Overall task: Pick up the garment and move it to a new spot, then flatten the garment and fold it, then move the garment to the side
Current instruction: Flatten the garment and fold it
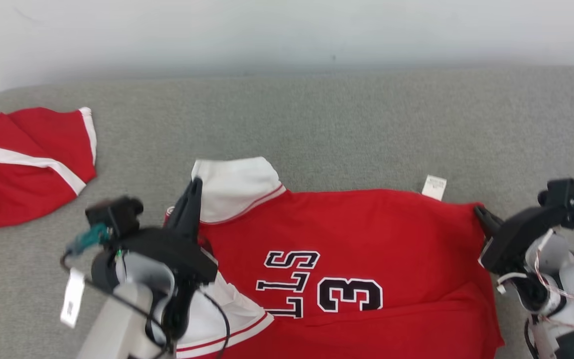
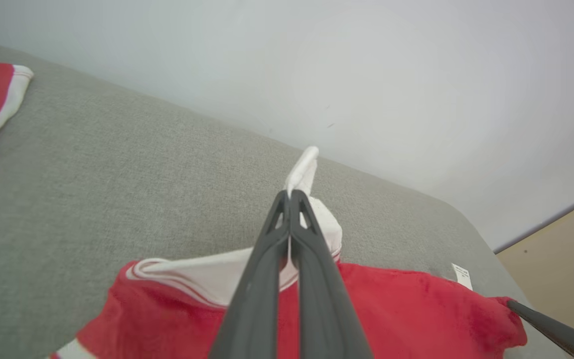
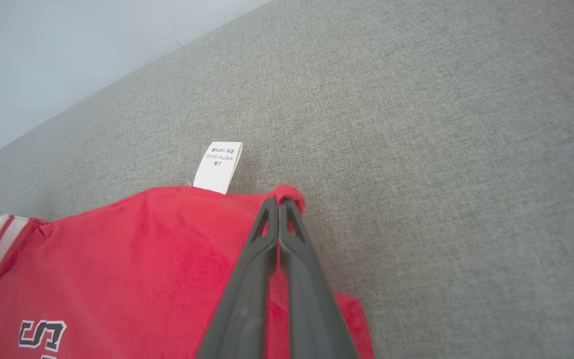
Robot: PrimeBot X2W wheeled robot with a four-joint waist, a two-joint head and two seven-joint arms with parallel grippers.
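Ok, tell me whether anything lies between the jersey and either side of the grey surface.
Leftward, red shorts lie on the grey surface, apart from the jersey. Rightward, nothing visible. The left gripper and right gripper are shut on it.

Lettering on the red jersey, plus two small white labels

The jersey (image 1: 391, 234) carries black, white-edged letters (image 1: 287, 284) that lie sideways in the head view and read "LLS" as far as they show. Beside them is a large numeral "3" (image 1: 349, 294) in the same style. A white care label (image 3: 218, 167) at the jersey's edge has a few lines of tiny dark print, too small to read. A white tag (image 1: 72, 298) hanging by the left forearm bears dark marks, also illegible.
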